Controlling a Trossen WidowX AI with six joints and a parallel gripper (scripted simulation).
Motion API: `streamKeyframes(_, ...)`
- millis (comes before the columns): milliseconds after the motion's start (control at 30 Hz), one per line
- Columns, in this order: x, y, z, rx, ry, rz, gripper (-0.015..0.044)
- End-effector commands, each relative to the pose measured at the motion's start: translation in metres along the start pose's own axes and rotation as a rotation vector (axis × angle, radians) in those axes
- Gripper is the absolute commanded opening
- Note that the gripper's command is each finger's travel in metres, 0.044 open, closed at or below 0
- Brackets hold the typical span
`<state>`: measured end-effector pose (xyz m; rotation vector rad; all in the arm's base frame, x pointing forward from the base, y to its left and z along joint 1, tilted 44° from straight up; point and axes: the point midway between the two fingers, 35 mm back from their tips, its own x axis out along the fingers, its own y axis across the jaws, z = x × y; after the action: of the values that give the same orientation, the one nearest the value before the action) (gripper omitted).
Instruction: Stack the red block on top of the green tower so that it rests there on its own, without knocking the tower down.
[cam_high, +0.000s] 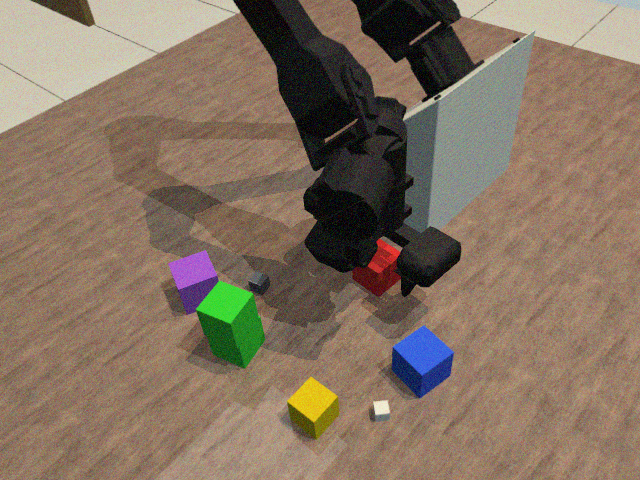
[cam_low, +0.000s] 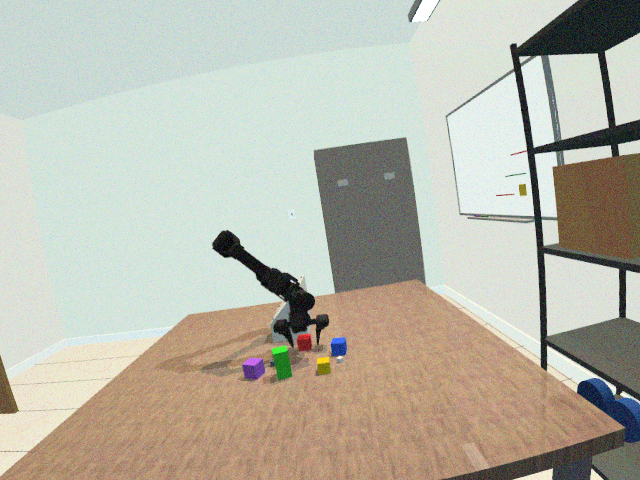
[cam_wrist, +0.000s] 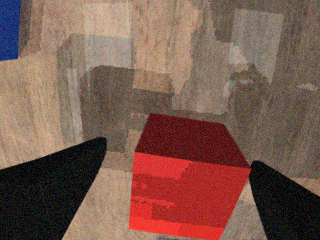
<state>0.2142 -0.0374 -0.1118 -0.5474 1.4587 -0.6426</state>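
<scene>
The red block (cam_high: 376, 280) (cam_low: 304, 342) (cam_wrist: 185, 197) sits on the table, partly hidden by the arm in the top view. My gripper (cam_low: 305, 345) (cam_wrist: 179, 156) is open, pointing down over it. In the wrist view the block shows between the fingertips, close to the right one, with a wider gap on the left. In the top view one finger is hidden. The green tower (cam_high: 232, 328) (cam_low: 281, 363) stands upright on the table, apart from the gripper.
A purple block (cam_high: 193, 281) (cam_low: 253, 368) is beside the tower, with a small dark cube (cam_high: 258, 283) nearby. A yellow block (cam_high: 313, 408) (cam_low: 323, 365), a small white cube (cam_high: 381, 410) and a blue block (cam_high: 422, 361) (cam_low: 338, 346) also lie on the table. A pale panel (cam_high: 473, 129) stands behind the gripper.
</scene>
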Motion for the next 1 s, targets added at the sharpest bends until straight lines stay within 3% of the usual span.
streamKeyframes(0,0.000,-0.001,0.000,-0.004,-0.002,-0.005,0.0361)
streamKeyframes(200,0.000,-0.001,0.000,-0.004,-0.002,-0.005,0.0204)
streamKeyframes(467,0.000,-0.001,0.000,-0.004,-0.002,-0.005,0.0150)
streamKeyframes(667,-0.015,0.000,0.001,-0.004,-0.003,-0.003,0.0000)
streamKeyframes(967,-0.056,0.001,0.001,-0.004,-0.003,-0.002,0.0000)
